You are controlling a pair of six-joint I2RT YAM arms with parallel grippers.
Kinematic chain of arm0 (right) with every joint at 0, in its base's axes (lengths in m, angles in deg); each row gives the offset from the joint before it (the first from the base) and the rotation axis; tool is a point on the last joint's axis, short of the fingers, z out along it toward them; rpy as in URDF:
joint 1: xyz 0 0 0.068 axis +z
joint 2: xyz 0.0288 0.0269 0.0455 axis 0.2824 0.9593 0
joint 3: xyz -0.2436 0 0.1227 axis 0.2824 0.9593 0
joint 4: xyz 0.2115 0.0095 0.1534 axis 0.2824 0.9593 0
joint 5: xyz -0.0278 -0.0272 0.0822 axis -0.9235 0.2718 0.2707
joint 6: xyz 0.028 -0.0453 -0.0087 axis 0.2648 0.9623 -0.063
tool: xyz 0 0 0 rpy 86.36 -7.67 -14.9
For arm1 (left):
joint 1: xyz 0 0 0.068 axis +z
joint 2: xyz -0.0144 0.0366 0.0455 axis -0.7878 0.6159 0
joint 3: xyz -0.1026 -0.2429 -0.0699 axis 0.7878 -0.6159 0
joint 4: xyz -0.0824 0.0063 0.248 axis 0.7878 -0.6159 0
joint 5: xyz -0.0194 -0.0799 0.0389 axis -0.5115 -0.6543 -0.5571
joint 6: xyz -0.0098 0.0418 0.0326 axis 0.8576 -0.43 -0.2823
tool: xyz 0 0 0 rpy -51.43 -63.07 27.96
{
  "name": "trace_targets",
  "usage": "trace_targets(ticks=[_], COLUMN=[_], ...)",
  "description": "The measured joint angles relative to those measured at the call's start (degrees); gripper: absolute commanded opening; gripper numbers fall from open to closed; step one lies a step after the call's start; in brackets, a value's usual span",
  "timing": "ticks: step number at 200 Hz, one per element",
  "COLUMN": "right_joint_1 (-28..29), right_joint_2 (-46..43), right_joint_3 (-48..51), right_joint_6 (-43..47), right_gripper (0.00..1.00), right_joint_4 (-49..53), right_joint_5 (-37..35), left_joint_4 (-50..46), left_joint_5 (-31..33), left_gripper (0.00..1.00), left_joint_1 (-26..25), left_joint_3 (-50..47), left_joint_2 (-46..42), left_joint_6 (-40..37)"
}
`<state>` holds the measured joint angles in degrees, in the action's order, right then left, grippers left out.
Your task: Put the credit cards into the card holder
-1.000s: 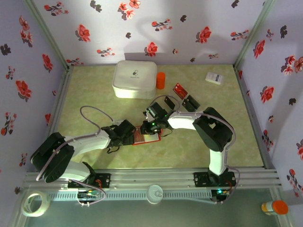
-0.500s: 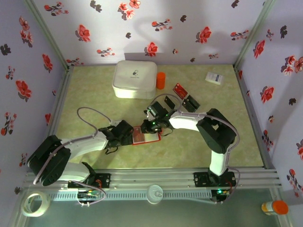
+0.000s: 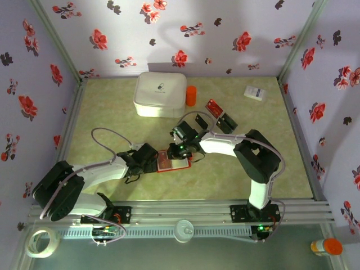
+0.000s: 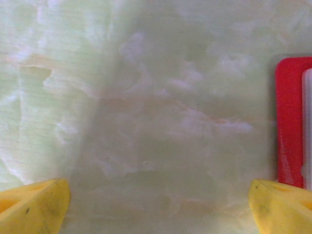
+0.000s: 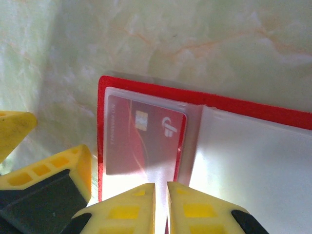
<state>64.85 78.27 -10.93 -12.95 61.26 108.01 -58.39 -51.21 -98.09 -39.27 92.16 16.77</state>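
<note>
Right wrist: right hand [image 5: 161,189] closed low over the card holder [image 5: 243,108]; left hand [image 4: 158,204] wide open alongside.

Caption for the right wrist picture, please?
Right claw, shut, at the open red card holder, a red card in its clear sleeve.

From above we see the table [image 3: 112,107] evenly and softly lit, slightly washed out, with faint shadows under the arms and beside the white box [image 3: 160,94]. The walls lean outward towards the frame edges. In the left wrist view the marbled surface looks hazy and the left jaws are blurred. In the right wrist view glare whitens the card holder [image 5: 243,109] sleeve, and the right jaws are out of focus.
</note>
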Motion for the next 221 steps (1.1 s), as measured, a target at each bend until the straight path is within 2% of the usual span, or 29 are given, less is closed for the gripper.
trace_targets(ticks=[111, 168, 221], right_joint_1=[1.0, 1.3, 0.9], right_joint_2=[2.7, 2.4, -1.8], right_joint_3=[-1.3, -2.0, -2.0], right_joint_6=[0.0, 0.3, 0.9], right_gripper=[0.16, 0.24, 0.3], right_joint_4=[0.4, 1.7, 3.6], right_joint_5=[-0.7, -1.1, -2.4], left_joint_4=[0.1, 0.1, -0.1], left_joint_5=[0.1, 0.1, 0.0], left_gripper=[0.94, 0.95, 0.95], left_joint_1=[0.0, 0.0, 0.0], left_joint_3=[0.0, 0.0, 0.0], left_joint_2=[0.1, 0.1, -0.2], left_joint_6=[0.0, 0.0, 0.0])
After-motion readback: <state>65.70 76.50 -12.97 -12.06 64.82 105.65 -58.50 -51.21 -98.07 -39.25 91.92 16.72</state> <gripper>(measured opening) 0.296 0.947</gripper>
